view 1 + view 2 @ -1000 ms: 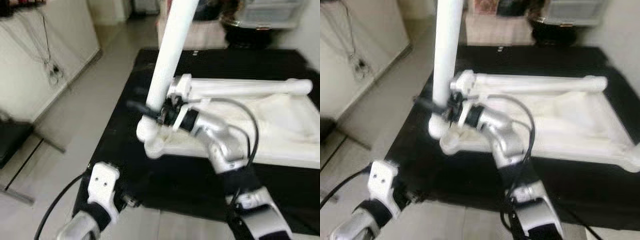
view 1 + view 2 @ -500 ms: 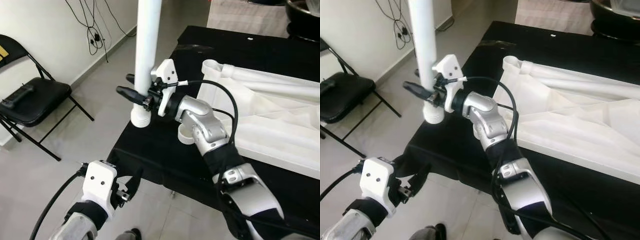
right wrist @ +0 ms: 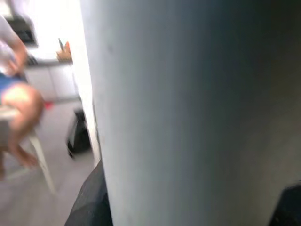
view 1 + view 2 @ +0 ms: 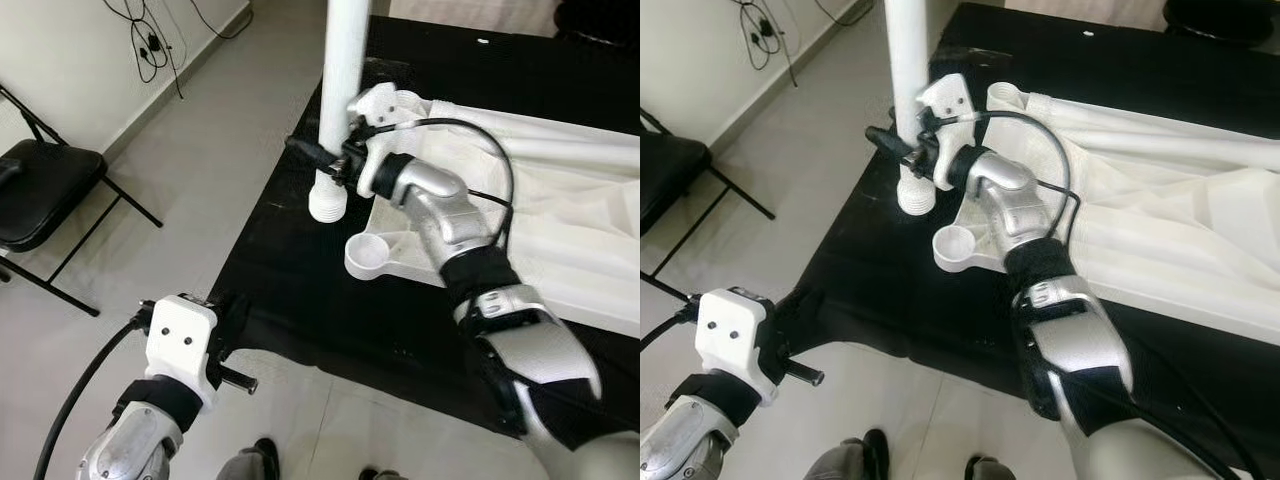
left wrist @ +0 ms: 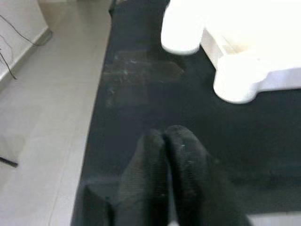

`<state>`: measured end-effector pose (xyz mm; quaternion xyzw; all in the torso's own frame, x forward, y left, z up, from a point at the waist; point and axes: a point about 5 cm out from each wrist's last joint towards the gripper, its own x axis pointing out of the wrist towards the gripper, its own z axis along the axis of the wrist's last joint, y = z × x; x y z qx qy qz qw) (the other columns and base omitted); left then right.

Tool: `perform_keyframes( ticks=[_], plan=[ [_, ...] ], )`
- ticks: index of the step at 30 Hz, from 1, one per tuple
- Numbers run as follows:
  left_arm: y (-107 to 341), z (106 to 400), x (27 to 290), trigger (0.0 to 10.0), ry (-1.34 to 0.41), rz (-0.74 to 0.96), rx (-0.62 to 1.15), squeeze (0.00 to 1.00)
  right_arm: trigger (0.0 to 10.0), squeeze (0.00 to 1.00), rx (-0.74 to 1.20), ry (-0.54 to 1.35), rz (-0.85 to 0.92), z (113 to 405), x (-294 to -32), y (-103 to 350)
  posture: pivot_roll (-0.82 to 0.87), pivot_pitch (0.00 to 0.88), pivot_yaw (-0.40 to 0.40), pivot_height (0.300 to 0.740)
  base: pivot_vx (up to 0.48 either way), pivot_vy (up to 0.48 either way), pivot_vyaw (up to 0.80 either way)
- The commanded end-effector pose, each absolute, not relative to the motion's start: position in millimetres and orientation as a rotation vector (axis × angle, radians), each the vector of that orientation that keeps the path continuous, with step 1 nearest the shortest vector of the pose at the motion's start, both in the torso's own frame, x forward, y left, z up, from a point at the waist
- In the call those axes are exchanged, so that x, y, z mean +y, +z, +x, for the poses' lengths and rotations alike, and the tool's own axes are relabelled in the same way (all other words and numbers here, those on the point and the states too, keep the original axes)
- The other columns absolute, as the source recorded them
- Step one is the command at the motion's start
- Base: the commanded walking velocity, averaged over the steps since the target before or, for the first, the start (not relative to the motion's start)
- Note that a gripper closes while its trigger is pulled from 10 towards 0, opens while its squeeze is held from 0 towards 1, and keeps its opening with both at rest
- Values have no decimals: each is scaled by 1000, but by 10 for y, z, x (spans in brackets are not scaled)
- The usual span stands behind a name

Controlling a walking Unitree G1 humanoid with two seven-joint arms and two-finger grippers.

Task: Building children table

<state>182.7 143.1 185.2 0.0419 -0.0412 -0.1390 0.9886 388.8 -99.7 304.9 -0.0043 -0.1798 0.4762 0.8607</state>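
A long white table leg (image 4: 341, 90) stands upright with my right gripper (image 4: 318, 158) shut on it near its lower part. The leg's ribbed lower end (image 4: 915, 197) hangs just above the black table (image 4: 300, 290), a little to the left of the round corner socket (image 4: 368, 255). That socket belongs to the white table top (image 4: 540, 210), which lies upside down. In the right wrist view the leg (image 3: 197, 113) is very close. My left gripper (image 5: 163, 136) is shut on nothing and is low at the table's near left edge.
A black folding chair (image 4: 40, 180) stands on the grey tile floor at the left. Cables (image 4: 150, 40) hang by the wall. Dark shoes (image 4: 845, 460) show at the bottom edge. A seated person (image 3: 16, 99) is in the background of the right wrist view.
The whole view has shifted. The leg in my right gripper has come in from near the table's left edge and now hangs beside the corner socket. The left arm stays low.
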Motion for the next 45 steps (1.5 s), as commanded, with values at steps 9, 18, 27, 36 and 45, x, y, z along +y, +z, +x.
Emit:
perform_keyframes(
  ticks=[9,18,27,36,45],
  plan=[
    [1745,1708,1419,0,-312,98,-18,0,10000,0,-399,1299,-289,3628,-1001,3007,96,307,-12,740,0,0,0],
    [1694,1568,1374,0,-392,93,31,0,10000,0,-401,1379,-316,3638,-958,3101,100,312,2,740,0,0,0],
    [1676,1503,1273,10000,-465,37,45,0,10000,0,-390,1516,-227,3630,-1143,3342,89,321,-2,740,0,0,0],
    [1668,1475,1258,10000,-484,30,25,0,10000,0,-331,1635,-222,3579,-1137,3240,84,324,3,740,0,0,0],
    [1697,1420,1250,10000,-506,52,-5,0,10000,0,-284,1626,-289,3627,-1112,3148,93,335,13,740,0,0,0]
  ],
)
